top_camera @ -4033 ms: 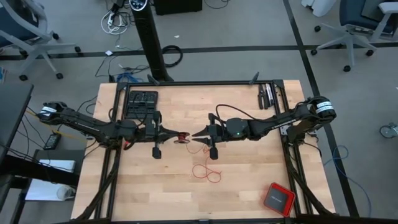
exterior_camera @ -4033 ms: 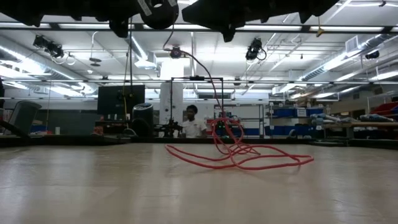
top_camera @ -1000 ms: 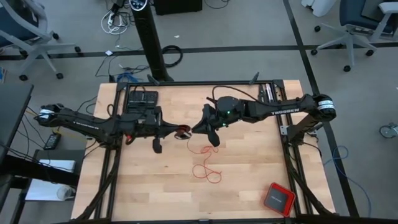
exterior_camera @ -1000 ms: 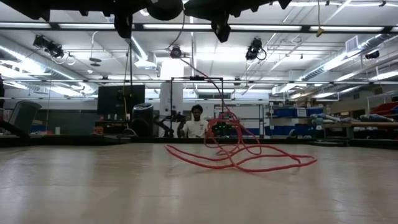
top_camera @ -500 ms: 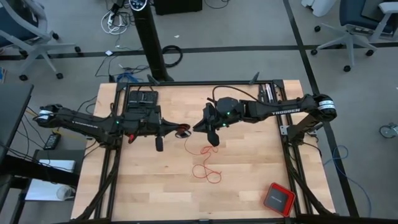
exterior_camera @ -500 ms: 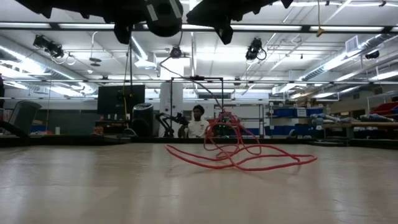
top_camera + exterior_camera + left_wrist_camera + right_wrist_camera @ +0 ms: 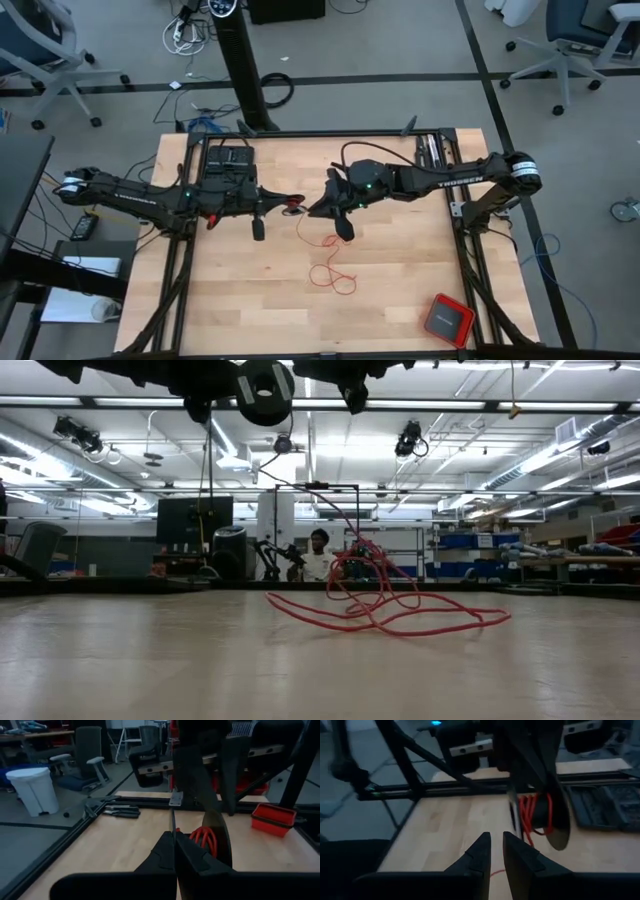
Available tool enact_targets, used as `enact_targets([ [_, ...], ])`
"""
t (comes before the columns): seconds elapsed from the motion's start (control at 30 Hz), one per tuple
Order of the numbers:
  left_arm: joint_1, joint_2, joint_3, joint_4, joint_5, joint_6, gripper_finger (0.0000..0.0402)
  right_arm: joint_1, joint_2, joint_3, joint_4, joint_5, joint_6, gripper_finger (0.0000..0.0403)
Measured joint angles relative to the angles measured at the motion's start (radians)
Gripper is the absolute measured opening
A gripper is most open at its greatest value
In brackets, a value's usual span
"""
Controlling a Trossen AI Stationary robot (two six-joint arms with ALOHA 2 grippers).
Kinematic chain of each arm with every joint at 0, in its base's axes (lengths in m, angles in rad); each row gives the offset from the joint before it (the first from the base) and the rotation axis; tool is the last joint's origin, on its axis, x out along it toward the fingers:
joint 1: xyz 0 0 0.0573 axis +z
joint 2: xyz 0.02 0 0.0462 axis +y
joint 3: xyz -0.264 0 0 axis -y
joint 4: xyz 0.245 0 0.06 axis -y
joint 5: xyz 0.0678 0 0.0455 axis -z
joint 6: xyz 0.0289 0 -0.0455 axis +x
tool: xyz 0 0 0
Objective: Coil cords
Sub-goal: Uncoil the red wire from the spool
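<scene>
So both arms are up over the middle of the wooden surface [image 7: 250, 300], facing each other with their tips nearly meeting. The left tool [image 7: 296, 201] has its fingers pressed fully together; in the left wrist view they meet in a tight seam with a thin metal plate standing right at their tips. That plate belongs to a dark spool [image 7: 212, 832], and part of the red cord [image 7: 322, 262] is already wound on it as a small tight bundle. You can see the red wraps next to the dark disc in both wrist views.

The right tool [image 7: 312, 207] sits just beside the spool from the other side. Its fingers are a narrow gap apart, and from the right wrist view I can't make out anything pinched between them.

The rest of the cord is still loose. From the spool a strand drops down to the surface, where it lies in a few messy loops a bit nearer the front edge than the tools. The low view shows those loops sprawled flat with one strand rising up toward the arms.

There's a red box [image 7: 447, 319] with a dark top sitting well apart near the front right corner, and a black tray [image 7: 229, 162] at the back left.
</scene>
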State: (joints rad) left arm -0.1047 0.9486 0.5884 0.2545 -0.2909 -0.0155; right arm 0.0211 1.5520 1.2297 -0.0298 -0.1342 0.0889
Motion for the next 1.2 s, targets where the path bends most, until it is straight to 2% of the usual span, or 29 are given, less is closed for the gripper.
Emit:
enact_targets([
  [0.2, 0.000, 0.000, -0.001, -0.068, -0.007, 0.015, 0.0000, 0.009, 0.003, 0.000, -0.013, 0.044, -0.008, 0.0050],
  [0.3, 0.000, 0.000, -0.001, -0.152, 0.060, 0.145, 0.0000, 0.010, 0.003, 0.000, -0.053, 0.044, -0.006, 0.0050],
  [0.37, -0.011, 0.000, -0.001, -0.231, 0.069, 0.243, 0.0000, 0.010, 0.003, 0.000, -0.086, 0.042, -0.015, 0.0050],
  [0.47, -0.037, 0.001, -0.002, -0.276, 0.027, 0.354, 0.0000, 0.011, 0.015, 0.000, -0.098, 0.039, -0.032, 0.0051],
  [0.6, -0.063, 0.001, -0.002, -0.222, -0.065, 0.430, 0.0000, 0.016, 0.043, 0.000, -0.089, 0.056, -0.104, 0.0057],
  [0.7, -0.066, 0.001, -0.002, -0.152, -0.100, 0.408, 0.0000, 0.016, 0.051, -0.001, -0.089, 0.140, -0.109, 0.0064],
  [0.87, -0.066, 0.012, -0.001, -0.038, -0.104, 0.224, 0.0000, 0.011, 0.041, -0.001, -0.067, 0.305, -0.110, 0.0065],
  [1.03, -0.073, 0.026, -0.002, 0.024, -0.085, 0.140, 0.0000, 0.013, 0.043, -0.001, -0.057, 0.321, -0.188, 0.0062],
  [1.2, -0.101, 0.027, -0.002, 0.048, -0.056, 0.143, 0.0000, 0.018, 0.046, -0.001, -0.095, 0.337, -0.156, 0.0061],
])
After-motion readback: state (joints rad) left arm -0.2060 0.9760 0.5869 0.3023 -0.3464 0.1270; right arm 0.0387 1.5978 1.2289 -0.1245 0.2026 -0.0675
